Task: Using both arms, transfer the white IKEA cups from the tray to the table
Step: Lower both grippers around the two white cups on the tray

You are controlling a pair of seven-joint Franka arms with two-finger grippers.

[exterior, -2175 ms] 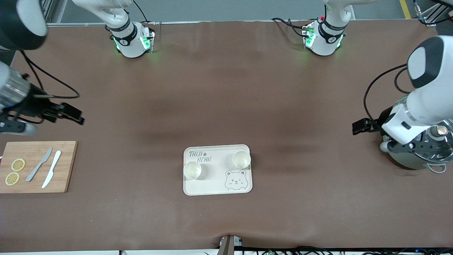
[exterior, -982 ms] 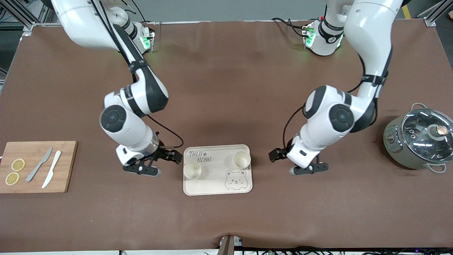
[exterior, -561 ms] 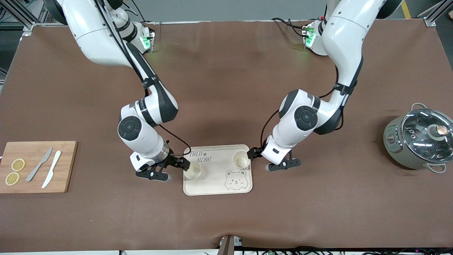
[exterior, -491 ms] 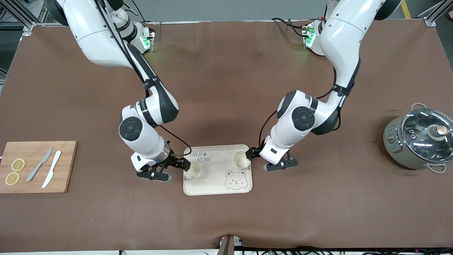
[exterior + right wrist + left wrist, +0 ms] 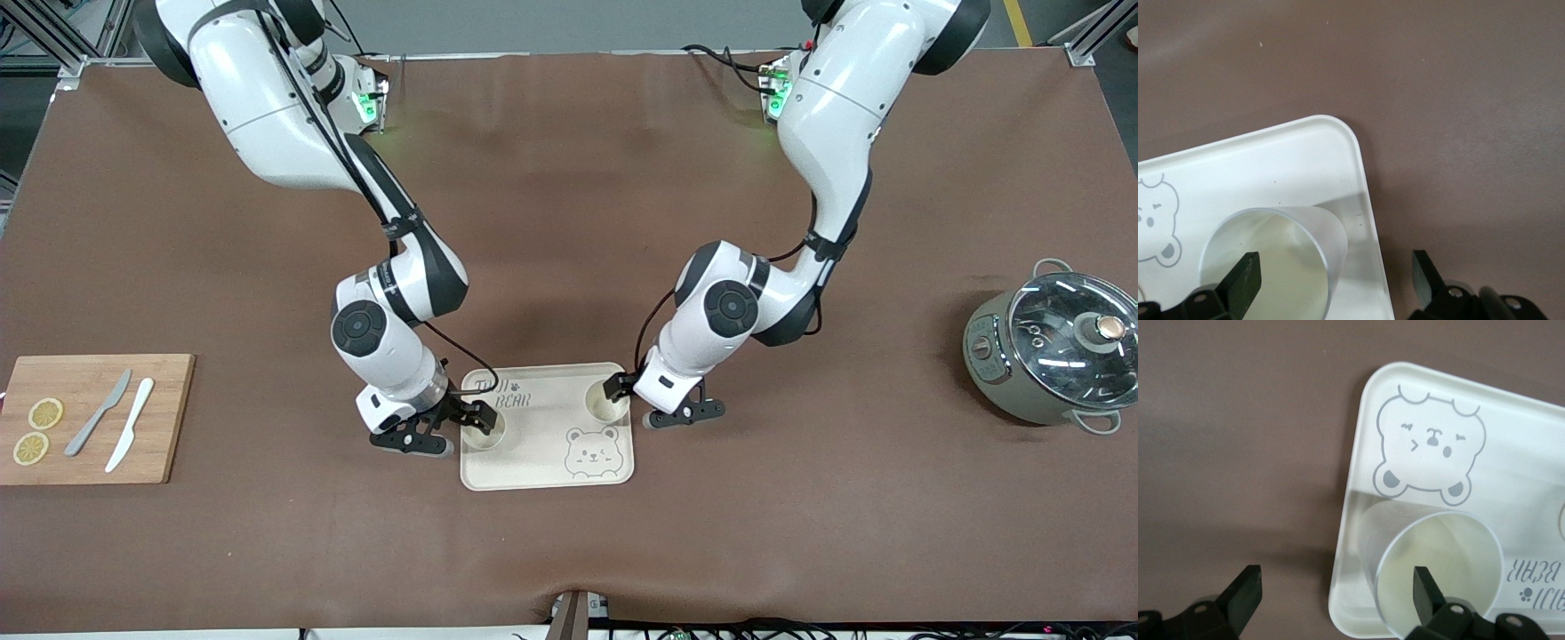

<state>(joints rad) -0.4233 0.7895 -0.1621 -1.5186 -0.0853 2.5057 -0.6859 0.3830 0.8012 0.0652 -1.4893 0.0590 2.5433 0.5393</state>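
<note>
Two off-white cups stand upright on the cream bear-printed tray (image 5: 542,449). One cup (image 5: 488,436) is at the tray's right-arm end, the other cup (image 5: 606,407) at its left-arm end. My right gripper (image 5: 474,416) is open and low at the first cup. In the right wrist view (image 5: 1335,277) one finger is over the cup's (image 5: 1265,267) mouth, the other over the table outside the tray (image 5: 1271,170). My left gripper (image 5: 617,388) is open at the second cup. In the left wrist view (image 5: 1336,597) it straddles the cup's (image 5: 1438,567) wall and the tray's (image 5: 1528,443) edge.
A wooden cutting board (image 5: 164,418) with two knives and lemon slices lies at the right arm's end. A grey pot (image 5: 1053,356) with a glass lid stands at the left arm's end.
Both arms have swung in from the table's ends and come down to the tray. Each open gripper now sits at a cup's rim. The cups have not moved.
</note>
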